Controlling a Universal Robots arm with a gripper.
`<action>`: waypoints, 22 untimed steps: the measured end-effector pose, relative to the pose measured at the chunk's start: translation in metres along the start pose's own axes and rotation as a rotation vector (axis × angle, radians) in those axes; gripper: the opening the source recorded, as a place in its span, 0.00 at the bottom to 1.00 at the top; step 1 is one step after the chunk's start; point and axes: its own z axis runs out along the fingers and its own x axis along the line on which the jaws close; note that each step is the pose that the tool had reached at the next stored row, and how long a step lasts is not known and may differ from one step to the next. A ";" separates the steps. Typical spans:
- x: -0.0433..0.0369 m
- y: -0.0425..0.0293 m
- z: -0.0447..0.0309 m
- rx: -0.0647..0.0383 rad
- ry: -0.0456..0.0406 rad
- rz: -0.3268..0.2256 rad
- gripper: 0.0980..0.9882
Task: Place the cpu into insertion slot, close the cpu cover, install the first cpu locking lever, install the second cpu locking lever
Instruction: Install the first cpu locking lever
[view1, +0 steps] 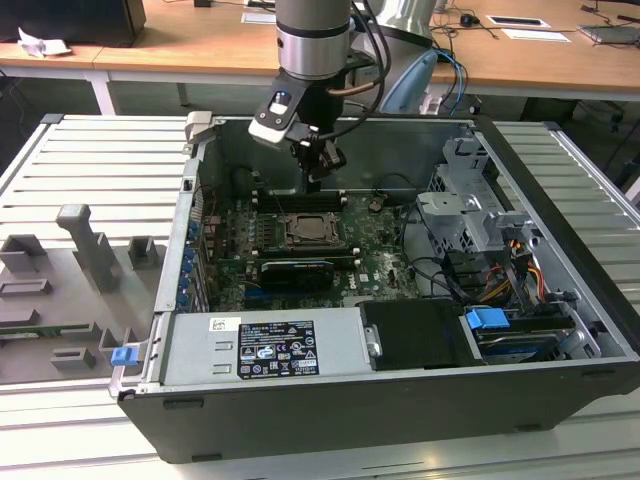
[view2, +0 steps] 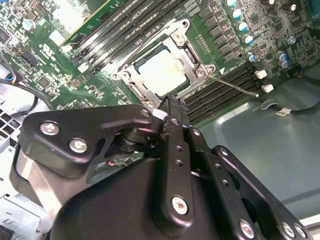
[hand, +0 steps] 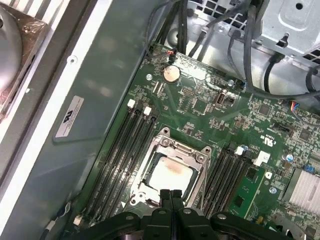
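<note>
The open computer case (view1: 300, 420) lies on a ribbed metal tabletop (view1: 60, 170), with the green motherboard (view1: 380, 255) facing upward. The arm reaches down into the case, and in the exterior view the gripper (view1: 318, 178) hangs above the board, just behind the insertion slot (view1: 315, 230). In both wrist views the fingers (hand: 166, 197) (view2: 175, 130) are pressed together and nothing is between them. Their tip stands over one edge of the socket; if it touches the metal there, I cannot tell. The cpu (hand: 170, 175) (view2: 162, 70) sits flat inside the insertion slot, and its pale top has a faint brownish mark. The cpu cover (hand: 200, 160) (view2: 137, 90) lies down around the chip as a silvery frame, so the chip shows through the open centre. In the second wrist view a thin metal lever (view2: 235, 86) goes out from one corner of the socket and passes slanted over the long black memory slots (view2: 225, 97). More such slots (hand: 125, 145) run along both sides of the socket in the first wrist view. On the exterior view's left, some grey fixtures (view1: 95, 250) stand on the tabletop, well apart from the gripper.
</note>
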 end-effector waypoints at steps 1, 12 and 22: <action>0.0000 0.0000 0.0000 0.000 0.0002 -0.004 0.01; 0.0000 0.0000 0.0000 0.000 0.0022 -0.040 0.01; 0.0000 0.0000 0.0000 0.000 0.0065 -0.113 0.01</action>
